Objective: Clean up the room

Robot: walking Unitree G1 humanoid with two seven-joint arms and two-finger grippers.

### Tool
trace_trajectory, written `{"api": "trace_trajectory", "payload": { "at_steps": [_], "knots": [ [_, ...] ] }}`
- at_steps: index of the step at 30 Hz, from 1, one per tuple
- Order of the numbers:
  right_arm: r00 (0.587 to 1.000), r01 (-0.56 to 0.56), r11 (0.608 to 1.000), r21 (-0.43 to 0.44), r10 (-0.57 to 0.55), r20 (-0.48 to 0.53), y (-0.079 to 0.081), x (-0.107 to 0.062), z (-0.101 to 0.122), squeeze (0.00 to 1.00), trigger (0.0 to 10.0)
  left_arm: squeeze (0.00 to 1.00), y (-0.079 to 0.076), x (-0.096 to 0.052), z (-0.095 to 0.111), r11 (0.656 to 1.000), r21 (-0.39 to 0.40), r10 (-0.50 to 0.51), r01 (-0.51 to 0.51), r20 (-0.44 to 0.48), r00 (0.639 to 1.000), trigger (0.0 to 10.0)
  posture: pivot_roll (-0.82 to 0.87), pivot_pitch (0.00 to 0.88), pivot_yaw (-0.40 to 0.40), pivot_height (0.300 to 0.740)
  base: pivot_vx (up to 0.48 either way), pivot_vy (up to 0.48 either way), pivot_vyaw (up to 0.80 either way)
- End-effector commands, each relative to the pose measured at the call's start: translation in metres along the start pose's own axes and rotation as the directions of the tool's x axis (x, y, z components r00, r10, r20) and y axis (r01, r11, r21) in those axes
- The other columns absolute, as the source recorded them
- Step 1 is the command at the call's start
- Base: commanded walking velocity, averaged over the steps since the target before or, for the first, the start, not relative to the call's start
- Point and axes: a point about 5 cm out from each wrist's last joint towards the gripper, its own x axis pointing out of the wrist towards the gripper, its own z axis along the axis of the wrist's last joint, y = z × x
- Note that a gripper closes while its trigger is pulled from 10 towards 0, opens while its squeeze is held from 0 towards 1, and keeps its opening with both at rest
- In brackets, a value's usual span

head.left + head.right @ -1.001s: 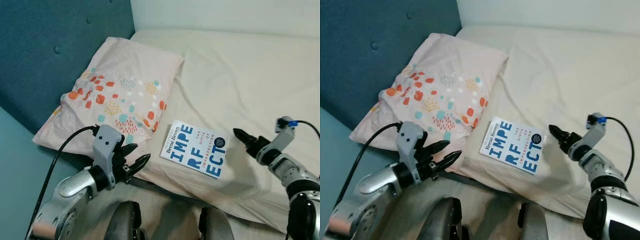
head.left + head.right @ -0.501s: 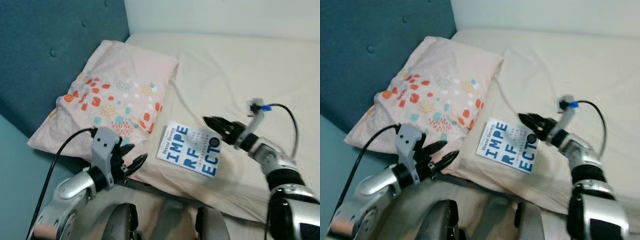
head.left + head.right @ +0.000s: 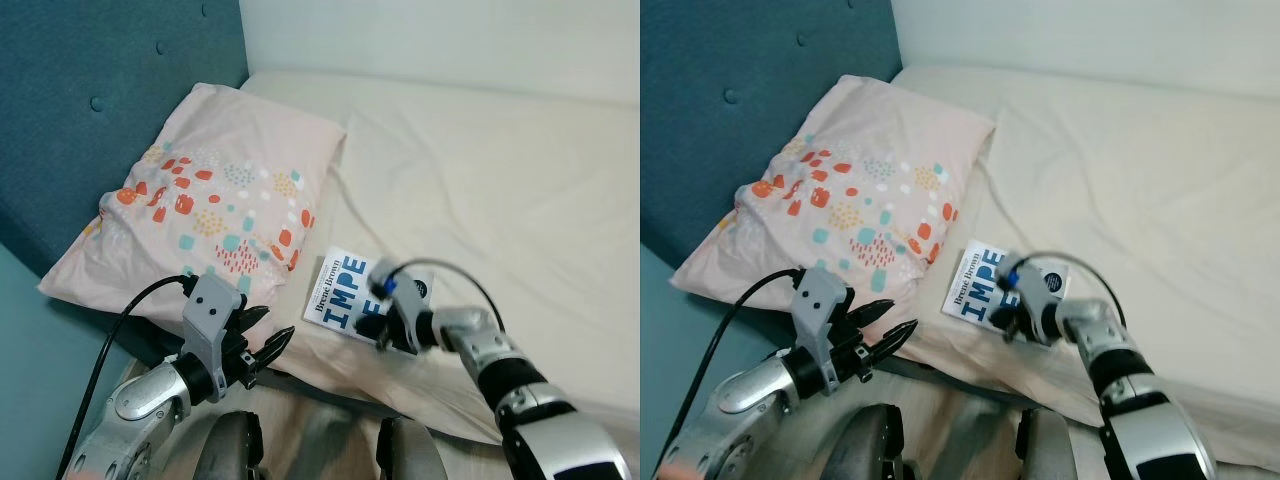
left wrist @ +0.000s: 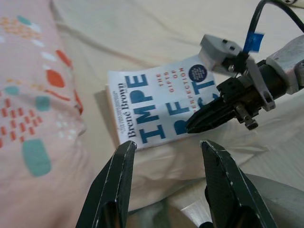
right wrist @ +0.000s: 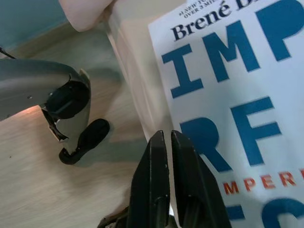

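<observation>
glossy paper book [image 3: 345, 290], soft printed cloth pillow [image 3: 205, 200], wrinkled sheet [image 3: 520, 190].

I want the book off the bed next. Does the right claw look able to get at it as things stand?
Probably yes. The right claw hangs over the book at its near edge, nothing between them. But its fingers are shut, so it must open first.

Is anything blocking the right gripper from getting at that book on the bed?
Nothing visible does. The right gripper sits directly over the book, fingers together, at the cover's near edge. The pillow lies beside the book, clear of the approach.
</observation>
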Motion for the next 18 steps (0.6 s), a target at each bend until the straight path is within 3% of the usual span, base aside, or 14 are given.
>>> {"api": "trace_trajectory", "payload": {
  "at_steps": [1, 6, 10, 18],
  "knots": [
    [0.999, -0.024, 1.0, -0.012, 0.024, -0.037, 0.003, 0.002, -0.002, 0.0, 0.0, 0.0, -0.004, -0.002, -0.001, 1.0, 0.015, -0.02, 0.02, -0.014, 1.0, 10.0, 0.12, 0.207, -0.024, 0.606, 0.0, 0.0, 0.0],
    [0.995, -0.068, 0.997, -0.028, 0.065, -0.079, 0.005, 0.002, -0.006, 0.0, 0.0, 0.0, -0.004, -0.002, -0.001, 1.0, 0.018, -0.024, 0.024, -0.012, 1.0, 10.0, 0.12, 0.203, -0.025, 0.606, 0.0, 0.0, 0.0],
    [0.989, -0.009, 0.996, -0.086, -0.003, -0.145, 0.0, 0.002, -0.012, 0.0, 0.0, 0.0, -0.004, 0.0, 0.0, 1.0, 0.01, -0.011, 0.011, -0.001, 1.0, 10.0, 0.12, 0.2, -0.028, 0.606, 0.0, 0.0, 0.0],
    [0.974, 0.008, 0.994, -0.114, -0.033, -0.226, -0.002, -0.003, -0.024, 0.0, 0.0, 0.0, -0.004, 0.001, -0.001, 1.0, 0.012, -0.016, 0.016, -0.003, 1.0, 10.0, 0.12, 0.193, -0.026, 0.606, 0.0, 0.0, 0.0]
  ]
}}
